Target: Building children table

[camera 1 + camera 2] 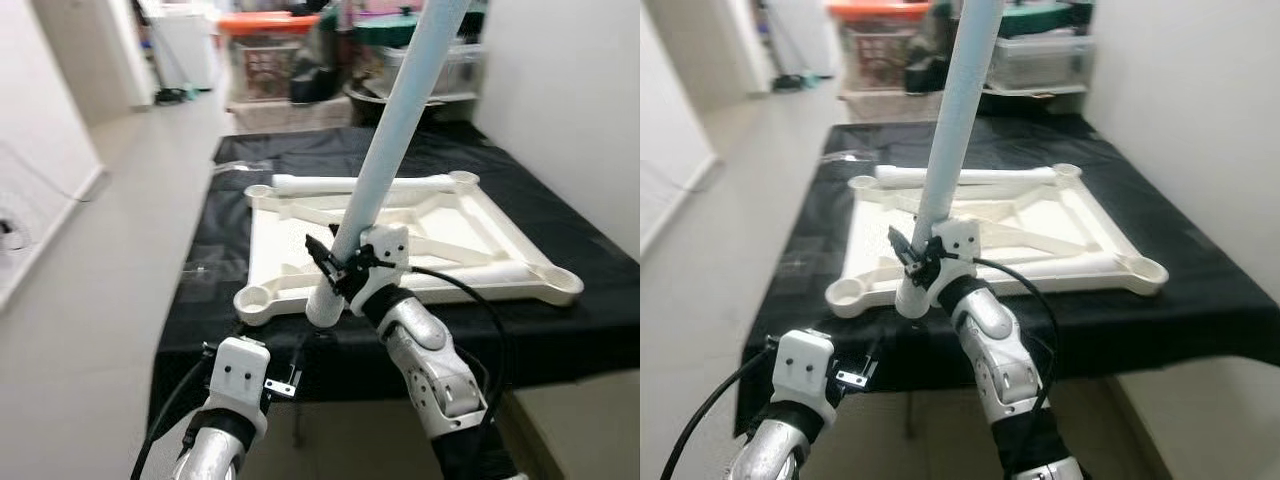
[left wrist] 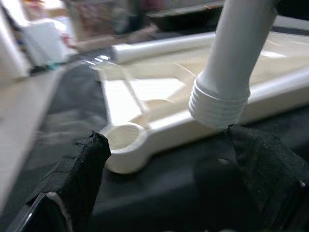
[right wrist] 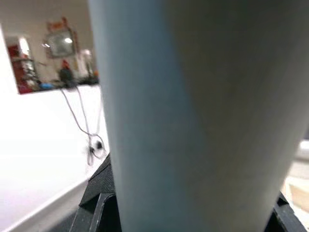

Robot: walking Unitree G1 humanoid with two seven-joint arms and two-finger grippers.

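Around the lower end of a long pale-blue plastic table leg [image 1: 395, 130], the right gripper [image 1: 338, 268] is clamped, holding the leg tilted. Its threaded end [image 2: 219, 104] hangs to the right of the near-left corner socket [image 1: 255, 297] of the upturned cream plastic tabletop [image 1: 455, 225]. Left gripper [image 2: 169, 179]: black fingers [image 2: 82, 166] spread apart, holding nothing, low at the table's near edge. Tabletop lies on a black cloth [image 1: 230, 175]; a second white leg [image 1: 360, 184] rests along its far side.
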